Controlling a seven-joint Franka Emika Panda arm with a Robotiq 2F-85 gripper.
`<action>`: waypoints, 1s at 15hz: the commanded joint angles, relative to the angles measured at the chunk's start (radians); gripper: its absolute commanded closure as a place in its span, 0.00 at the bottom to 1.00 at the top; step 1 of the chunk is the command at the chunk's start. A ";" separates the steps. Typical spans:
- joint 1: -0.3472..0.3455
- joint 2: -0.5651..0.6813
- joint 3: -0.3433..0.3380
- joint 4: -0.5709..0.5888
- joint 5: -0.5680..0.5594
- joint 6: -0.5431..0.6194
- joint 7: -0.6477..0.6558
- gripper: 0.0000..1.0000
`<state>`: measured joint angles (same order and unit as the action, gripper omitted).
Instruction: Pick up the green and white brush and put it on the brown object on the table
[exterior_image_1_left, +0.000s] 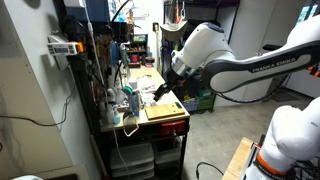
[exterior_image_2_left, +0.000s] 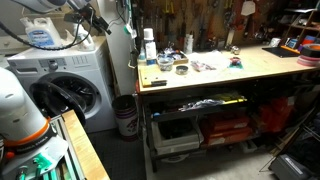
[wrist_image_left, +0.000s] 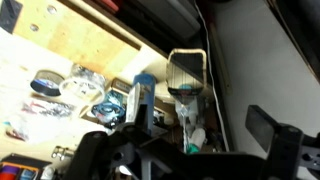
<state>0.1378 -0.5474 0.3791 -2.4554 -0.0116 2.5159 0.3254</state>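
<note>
In the wrist view the green and white brush (wrist_image_left: 188, 118) stands on end by the wall, with a rounded bristle head on top, a white handle and a green lower tip. My gripper (wrist_image_left: 200, 124) is open, with a dark finger on each side of the brush and not touching it. In an exterior view the gripper (exterior_image_1_left: 164, 90) hangs high over the near end of the workbench. The brown object, a flat tan board (exterior_image_1_left: 163, 112), lies below and in front of it. I cannot make out the brush in either exterior view.
The wooden workbench (exterior_image_2_left: 250, 66) carries bottles (exterior_image_2_left: 148, 44), small tools and tape rolls (wrist_image_left: 44, 84). A blue-capped container (wrist_image_left: 143, 88) stands close beside the brush. A washing machine (exterior_image_2_left: 70, 85) stands next to the bench end, and shelves of bins sit under the bench.
</note>
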 joint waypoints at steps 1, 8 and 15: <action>-0.067 0.116 0.067 0.078 -0.122 0.175 0.045 0.00; -0.094 0.148 0.084 0.110 -0.164 0.195 0.094 0.00; -0.222 0.172 0.152 0.173 -0.266 0.226 0.272 0.00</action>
<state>-0.0107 -0.3954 0.4859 -2.3151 -0.1904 2.7129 0.4927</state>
